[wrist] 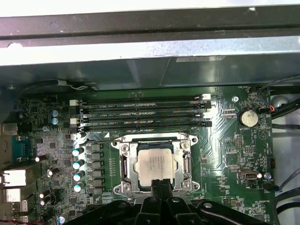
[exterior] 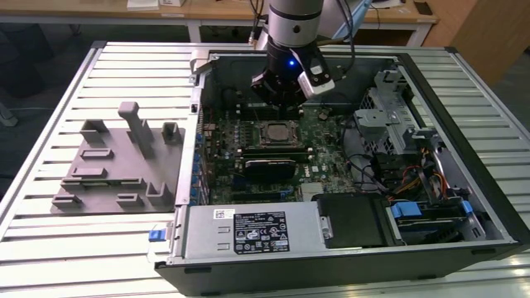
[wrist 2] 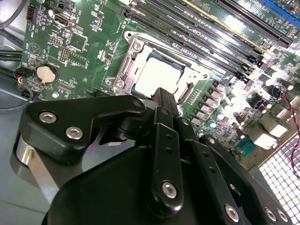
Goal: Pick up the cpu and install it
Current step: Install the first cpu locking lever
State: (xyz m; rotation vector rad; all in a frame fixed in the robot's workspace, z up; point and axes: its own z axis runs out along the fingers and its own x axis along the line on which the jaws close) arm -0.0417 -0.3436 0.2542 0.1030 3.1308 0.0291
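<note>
Black end effector (wrist: 161,183), pressed together and empty, is hovering beside the socket (wrist: 124,165), apparently since the cpu (wrist: 155,162) is lying seated inside

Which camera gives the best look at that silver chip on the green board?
The first wrist view: the cpu lies face-on in its socket. The second wrist view catches it slanted under glare; the exterior view, from afar.
</note>
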